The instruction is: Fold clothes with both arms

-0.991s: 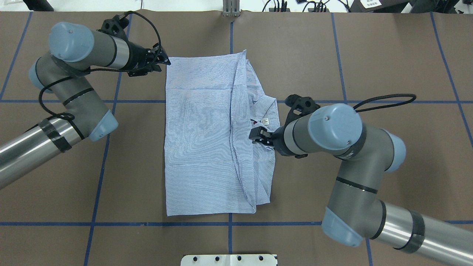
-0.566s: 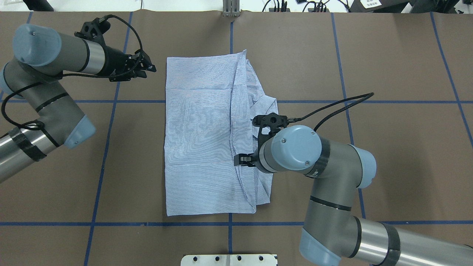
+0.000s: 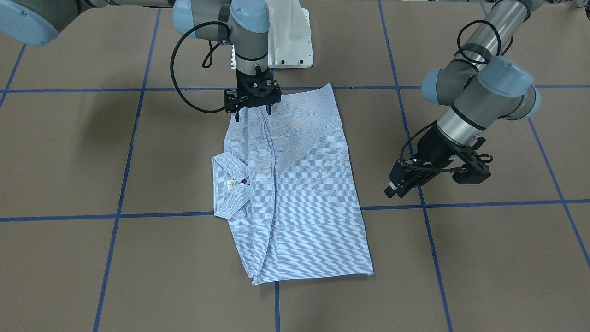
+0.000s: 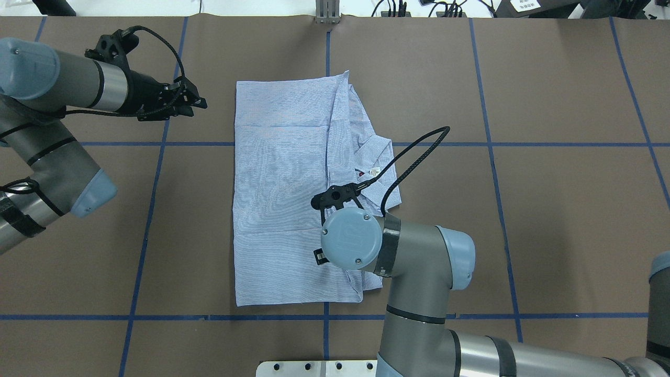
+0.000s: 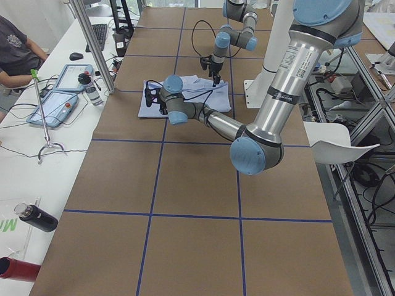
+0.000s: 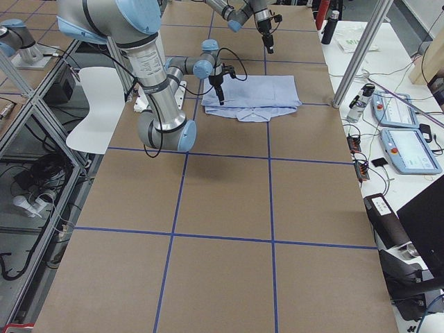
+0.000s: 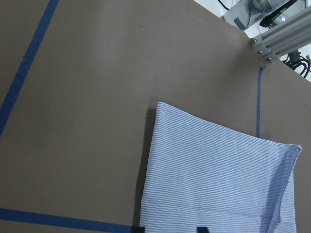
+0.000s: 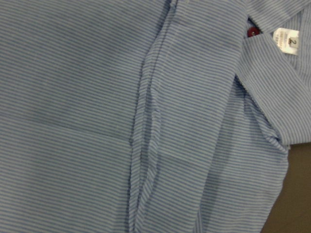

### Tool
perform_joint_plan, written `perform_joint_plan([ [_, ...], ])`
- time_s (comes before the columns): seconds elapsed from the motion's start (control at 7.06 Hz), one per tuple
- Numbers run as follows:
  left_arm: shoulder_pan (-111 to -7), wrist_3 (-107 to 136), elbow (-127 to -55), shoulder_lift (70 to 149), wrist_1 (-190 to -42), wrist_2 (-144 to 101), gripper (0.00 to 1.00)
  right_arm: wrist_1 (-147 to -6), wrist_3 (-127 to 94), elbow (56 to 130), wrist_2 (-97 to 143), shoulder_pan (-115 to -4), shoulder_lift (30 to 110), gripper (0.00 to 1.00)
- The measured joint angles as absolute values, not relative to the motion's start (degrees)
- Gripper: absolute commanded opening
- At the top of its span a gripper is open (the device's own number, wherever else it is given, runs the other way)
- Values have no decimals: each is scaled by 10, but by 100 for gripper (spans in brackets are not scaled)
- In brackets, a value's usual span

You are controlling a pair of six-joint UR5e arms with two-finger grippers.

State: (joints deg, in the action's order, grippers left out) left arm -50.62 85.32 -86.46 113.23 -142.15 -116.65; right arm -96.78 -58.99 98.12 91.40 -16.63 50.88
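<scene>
The light-blue striped shirt lies folded in a tall rectangle at the table's middle, and it also shows in the front view. Its collar with the white neck tag sticks out on the right side. My right gripper points straight down over the shirt's end nearest the robot, with its fingers spread and nothing in them. Its wrist view is filled with striped cloth, the tag and a red button. My left gripper is open and empty, hovering left of the shirt's far left corner.
Blue tape lines cross the brown table cover. The white pedestal base stands at the robot's edge. A metal post stands at the far edge. Side benches hold tablets and bottles; a person sits there.
My left gripper drew back leftward from the shirt's far left corner. My right arm swung from the collar toward the shirt's near end and now points straight down.
</scene>
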Motion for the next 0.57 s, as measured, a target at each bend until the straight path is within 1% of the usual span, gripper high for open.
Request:
perform_joint_plan([
  [0.28, -506, 853, -867, 1131, -1421, -1166, 46, -992, -557, 955, 904, -161, 492, 100],
  [0.57, -506, 854, -870, 1130, -1421, -1166, 46, -1022, -529, 955, 903, -160, 490, 100],
])
